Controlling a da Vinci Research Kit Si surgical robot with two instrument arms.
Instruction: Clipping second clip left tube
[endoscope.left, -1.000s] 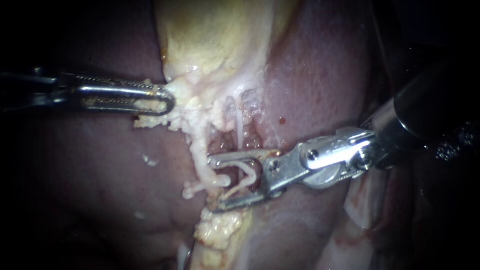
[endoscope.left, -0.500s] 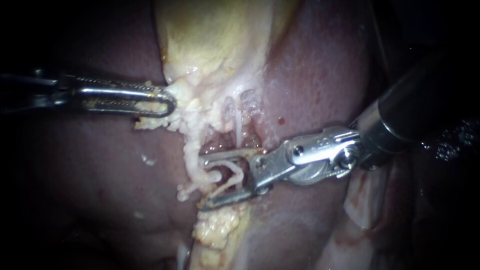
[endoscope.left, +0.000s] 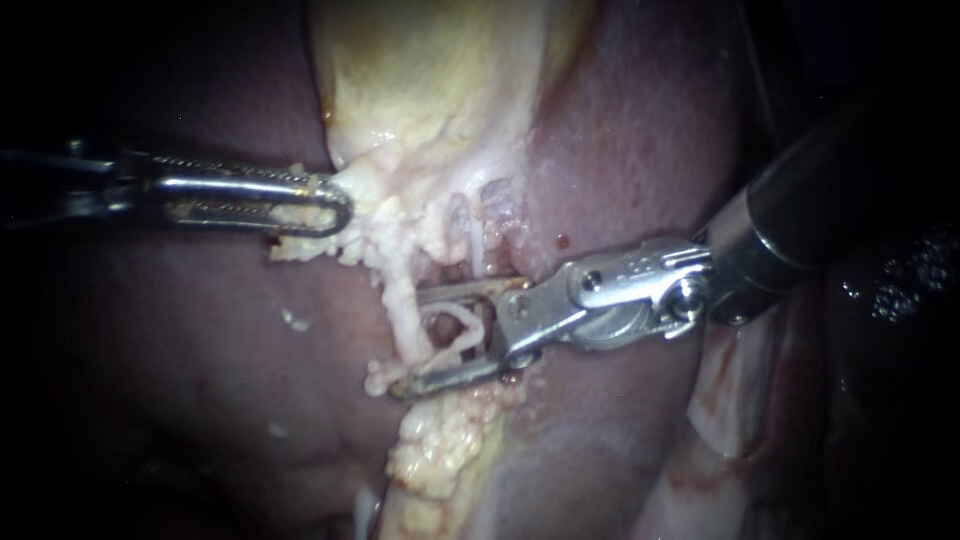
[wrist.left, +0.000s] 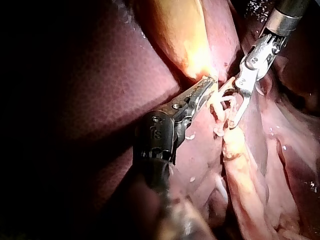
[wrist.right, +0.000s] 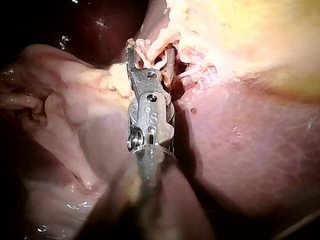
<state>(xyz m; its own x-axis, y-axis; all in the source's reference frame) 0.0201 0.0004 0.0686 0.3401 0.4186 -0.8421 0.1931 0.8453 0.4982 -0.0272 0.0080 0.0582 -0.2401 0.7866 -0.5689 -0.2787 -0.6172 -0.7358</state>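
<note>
My left instrument comes in from the left, its jaws shut on pale tissue at the lower edge of the yellow gallbladder. From there a thick pale tube runs down. My right instrument reaches in from the right with its jaws open, one above and one below this tube and the thin looping tubes beside it. The left wrist view shows my left instrument holding the tissue and my right instrument around the tubes. In the right wrist view my right instrument straddles a pale strand.
Dark red liver lies on both sides of the tubes. A lump of yellow fatty tissue sits just below the lower jaw. A pale fold of tissue lies under the right shaft.
My right instrument has slid to the left along the tubes, so its open jaws now reach the thick pale tube. My left instrument has held still.
</note>
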